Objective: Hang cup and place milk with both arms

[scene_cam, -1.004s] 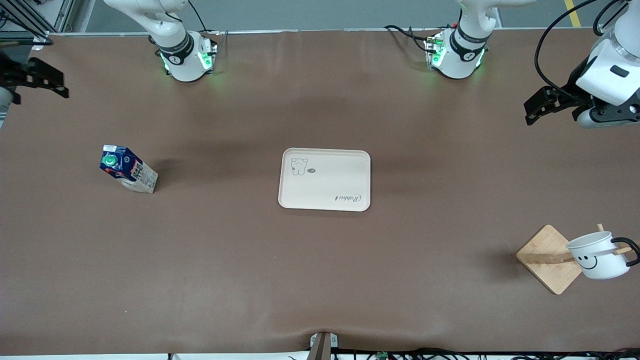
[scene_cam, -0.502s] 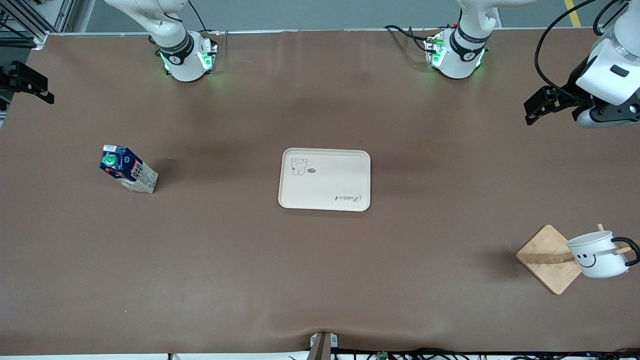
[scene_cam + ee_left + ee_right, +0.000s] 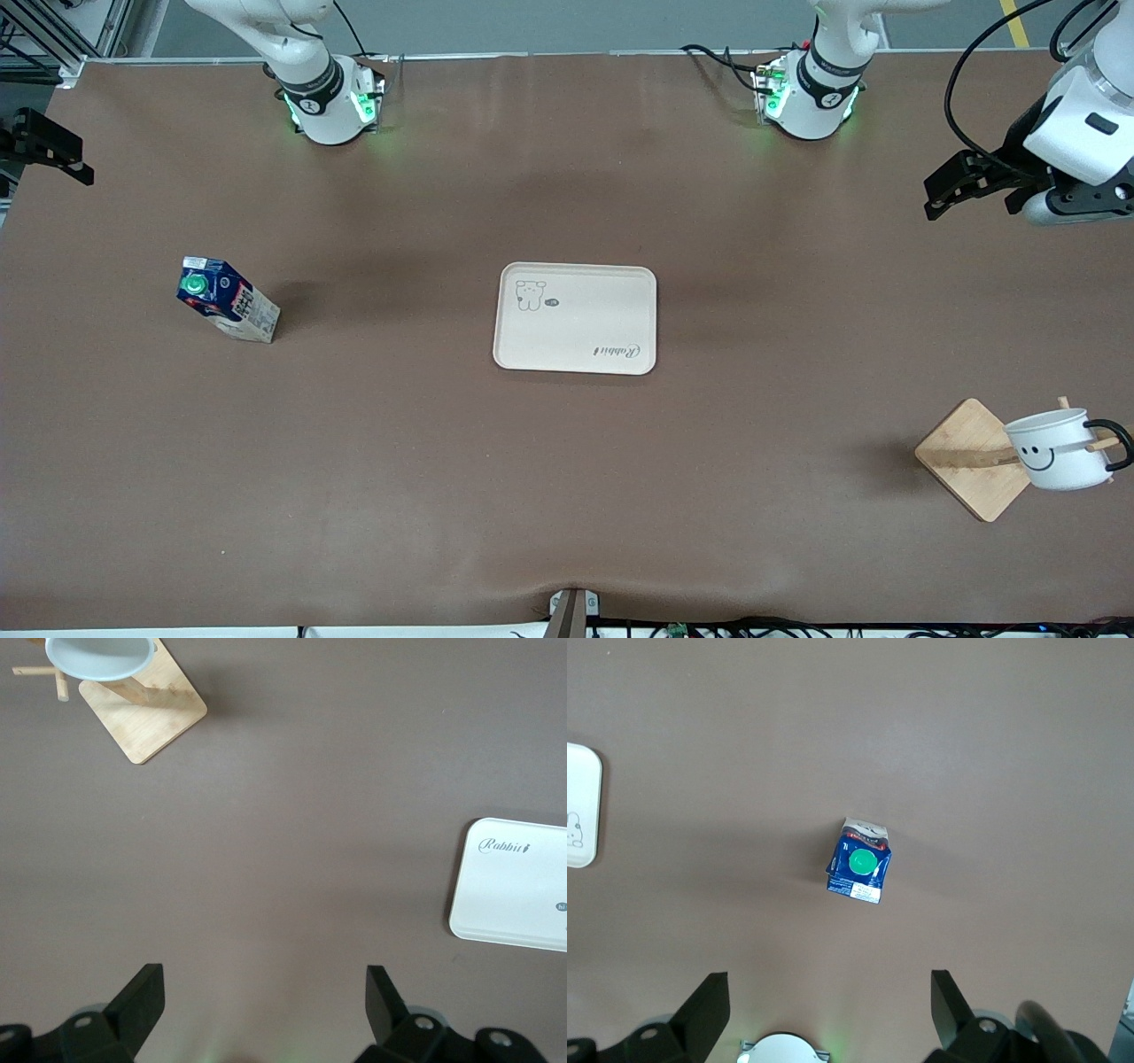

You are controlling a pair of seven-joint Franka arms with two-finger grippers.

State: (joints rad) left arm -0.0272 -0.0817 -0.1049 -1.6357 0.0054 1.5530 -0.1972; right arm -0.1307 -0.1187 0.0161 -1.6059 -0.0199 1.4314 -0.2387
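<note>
The cup [image 3: 1059, 452] apparently already hangs on the wooden rack [image 3: 970, 458]. The milk [image 3: 227, 299] stands on the tabletop [image 3: 567, 478] toward the right arm's end, not yet on the tray [image 3: 576, 317]. The left gripper [image 3: 261, 992] and right gripper [image 3: 828, 997] hover, fingers wide and empty.

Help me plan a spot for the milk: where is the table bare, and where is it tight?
Bare brown table runs between the milk and the tray, and between the tray and the wooden rack. The tray's own surface is free. It is tight only at the rack, where the cup hangs.
</note>
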